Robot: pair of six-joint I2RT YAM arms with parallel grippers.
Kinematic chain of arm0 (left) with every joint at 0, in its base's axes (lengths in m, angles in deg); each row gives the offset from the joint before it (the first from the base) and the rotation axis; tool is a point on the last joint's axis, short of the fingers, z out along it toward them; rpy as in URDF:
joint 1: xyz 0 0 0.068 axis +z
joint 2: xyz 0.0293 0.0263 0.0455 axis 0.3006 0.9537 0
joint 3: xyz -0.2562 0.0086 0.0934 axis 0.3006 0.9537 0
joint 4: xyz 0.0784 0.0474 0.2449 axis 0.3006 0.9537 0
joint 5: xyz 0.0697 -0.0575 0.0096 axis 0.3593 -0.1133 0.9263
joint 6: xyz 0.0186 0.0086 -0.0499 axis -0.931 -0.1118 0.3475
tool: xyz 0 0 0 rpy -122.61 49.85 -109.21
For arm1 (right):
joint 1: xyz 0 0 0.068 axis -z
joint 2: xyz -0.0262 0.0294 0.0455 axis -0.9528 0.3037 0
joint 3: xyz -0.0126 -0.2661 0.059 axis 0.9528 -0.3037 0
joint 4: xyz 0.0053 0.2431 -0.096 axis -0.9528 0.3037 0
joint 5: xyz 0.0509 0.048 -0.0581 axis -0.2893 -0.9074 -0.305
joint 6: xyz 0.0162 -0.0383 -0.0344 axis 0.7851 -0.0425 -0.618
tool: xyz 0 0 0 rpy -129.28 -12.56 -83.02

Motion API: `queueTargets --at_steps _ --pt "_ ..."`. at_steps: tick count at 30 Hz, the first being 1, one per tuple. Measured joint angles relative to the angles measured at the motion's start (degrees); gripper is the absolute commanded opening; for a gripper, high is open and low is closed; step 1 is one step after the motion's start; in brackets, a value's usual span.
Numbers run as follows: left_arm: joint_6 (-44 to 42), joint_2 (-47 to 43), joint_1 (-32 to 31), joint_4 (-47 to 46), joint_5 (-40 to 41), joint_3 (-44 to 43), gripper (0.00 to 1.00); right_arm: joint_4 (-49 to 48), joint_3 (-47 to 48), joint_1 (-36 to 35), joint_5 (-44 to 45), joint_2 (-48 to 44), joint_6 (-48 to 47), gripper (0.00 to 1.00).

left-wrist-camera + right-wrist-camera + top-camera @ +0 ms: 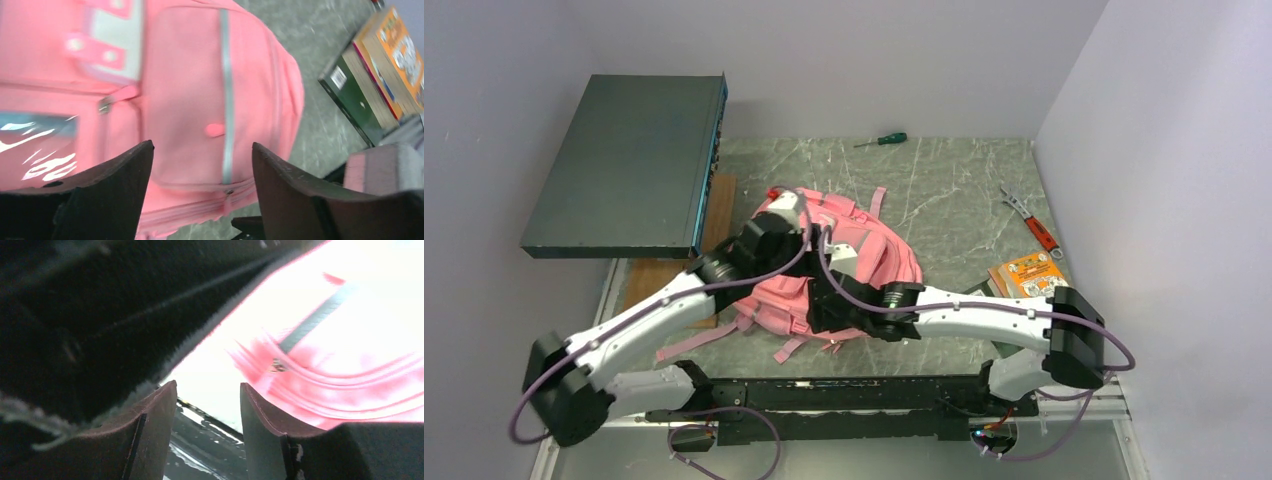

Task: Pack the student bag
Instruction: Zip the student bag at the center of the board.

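Observation:
The student bag [879, 258], a soft pink backpack with grey trim, lies flat in the middle of the table. My left gripper [796, 212] hovers over its middle. In the left wrist view the left gripper [200, 146] stands open above a pink front pocket [190, 100], with nothing between its fingers. My right gripper [832, 298] is at the bag's near side. The right gripper [207, 385] is open and empty, with the bag's zipper seam [280, 365] just beyond its right finger. The bag looks overexposed in that view.
A stack of books [1026, 277] lies right of the bag, also seen as books [380, 75] in the left wrist view. A red-handled wrench [1034, 226] and a green screwdriver [882, 140] lie further back. A dark flat box [624, 165] overhangs the left side above a wooden board [714, 215].

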Motion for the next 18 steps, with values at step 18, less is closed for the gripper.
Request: queueTargets --at_steps 18 --pt "5.8 -22.9 -0.2 3.5 16.9 16.5 1.0 5.0 9.1 -8.2 5.3 9.9 9.5 0.62"
